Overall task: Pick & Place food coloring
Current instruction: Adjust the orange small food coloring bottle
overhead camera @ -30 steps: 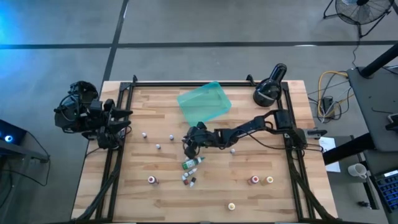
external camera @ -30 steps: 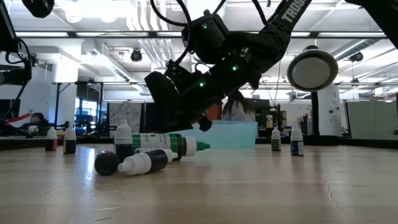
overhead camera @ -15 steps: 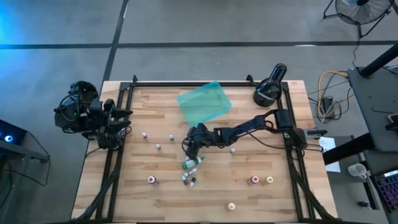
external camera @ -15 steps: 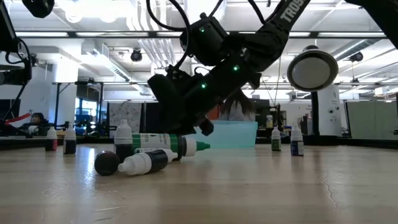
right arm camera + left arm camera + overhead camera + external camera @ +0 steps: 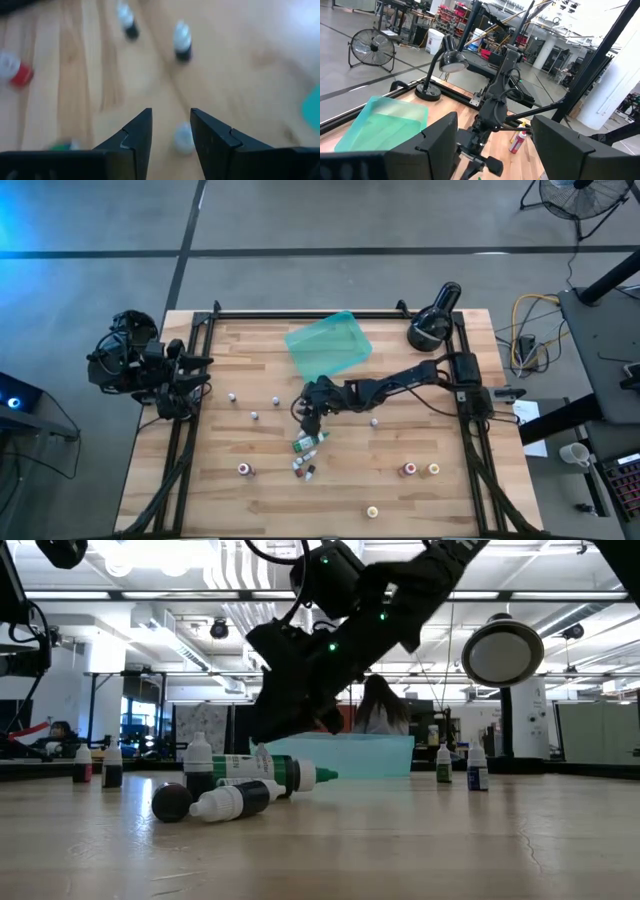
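Food coloring bottles lie scattered over the wooden table (image 5: pixel 200 490). A green one (image 5: pixel 311 442) lies on its side with three small ones (image 5: pixel 303 467) beside it; in the low view they include the green bottle (image 5: pixel 270 772) and a dark bottle (image 5: pixel 228 802). My right gripper (image 5: pixel 310 410) hovers just above and behind this cluster, open, with nothing between its fingers (image 5: pixel 135 140). Under it stands a white-capped bottle (image 5: pixel 182 138). My left gripper (image 5: pixel 195 375) waits open at the table's left edge.
A teal tray (image 5: pixel 328 345) lies at the back middle and a black lamp (image 5: pixel 432 320) at the back right. Single bottles stand at left centre (image 5: pixel 255 416), near the right arm (image 5: pixel 375 421) and along the front (image 5: pixel 408 469). A person sits beyond the tray (image 5: pixel 378 710).
My right gripper has lifted off the table beside the lying bottles and its fingers have spread wider. The bottles and the left arm have not moved.
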Available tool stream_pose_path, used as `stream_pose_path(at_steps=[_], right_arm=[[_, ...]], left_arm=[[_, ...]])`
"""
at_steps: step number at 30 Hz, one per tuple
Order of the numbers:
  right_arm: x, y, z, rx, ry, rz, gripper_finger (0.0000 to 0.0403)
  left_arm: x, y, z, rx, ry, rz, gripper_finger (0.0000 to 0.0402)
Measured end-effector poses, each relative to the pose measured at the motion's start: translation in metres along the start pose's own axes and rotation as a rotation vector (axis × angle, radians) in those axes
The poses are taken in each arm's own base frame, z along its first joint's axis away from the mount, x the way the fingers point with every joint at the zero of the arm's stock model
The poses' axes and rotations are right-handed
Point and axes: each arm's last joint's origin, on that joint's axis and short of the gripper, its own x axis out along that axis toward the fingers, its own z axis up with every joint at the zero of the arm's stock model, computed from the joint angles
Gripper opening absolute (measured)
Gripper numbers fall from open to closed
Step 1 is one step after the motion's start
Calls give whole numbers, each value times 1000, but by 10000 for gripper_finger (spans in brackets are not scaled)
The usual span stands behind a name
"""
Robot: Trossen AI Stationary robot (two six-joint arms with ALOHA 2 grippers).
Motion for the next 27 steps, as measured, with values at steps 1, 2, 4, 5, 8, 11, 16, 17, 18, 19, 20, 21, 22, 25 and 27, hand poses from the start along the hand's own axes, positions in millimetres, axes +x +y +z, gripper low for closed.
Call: stream_pose_path(at_steps=[1, 2, 4, 5, 8, 11, 16, 17, 18, 19, 20, 21, 22, 25, 27], right_arm=[[-3, 1, 1, -10, 47, 3, 129], [-6, 2, 2, -17, 87, 5, 130], [-13, 4, 5, -23, 185, 15, 130], [-17, 4, 5, -22, 242, 22, 129], [-25, 8, 7, -4, 385, 46, 125], [-30, 13, 8, 16, 464, 93, 123], [-33, 27, 3, -87, 497, 178, 129], [-33, 30, 2, -129, 497, 196, 130], [-34, 32, -1, -177, 499, 211, 132], [-34, 34, -3, -231, 500, 225, 133], [-34, 35, -5, -286, 498, 241, 135], [-34, 37, -6, -339, 495, 255, 137], [-34, 37, -7, -383, 491, 264, 139], [-33, 36, -6, -409, 479, 234, 148], [-32, 33, -5, -416, 470, 195, 157]], left_arm=[[0, 0, 0, 0, 0, 0, 225], [0, 0, 0, -1, 0, 0, 225], [0, 0, 0, -1, 0, -1, 225], [0, 0, 0, -1, 0, 0, 225], [0, 0, 0, -1, 0, -1, 225], [0, 0, 0, -1, 0, 0, 225], [0, 0, 0, 4, 1, 0, 225], [0, 0, 0, 6, 2, 1, 225], [0, 0, 0, 6, 2, 0, 225], [0, 0, 0, 6, 2, 1, 225], [0, 0, 0, 4, 2, 1, 225], [0, 0, 0, 1, 2, 0, 225], [0, 0, 0, 1, 2, 1, 225], [0, 0, 0, -5, 2, 1, 225], [0, 0, 0, -14, 2, 0, 225]])
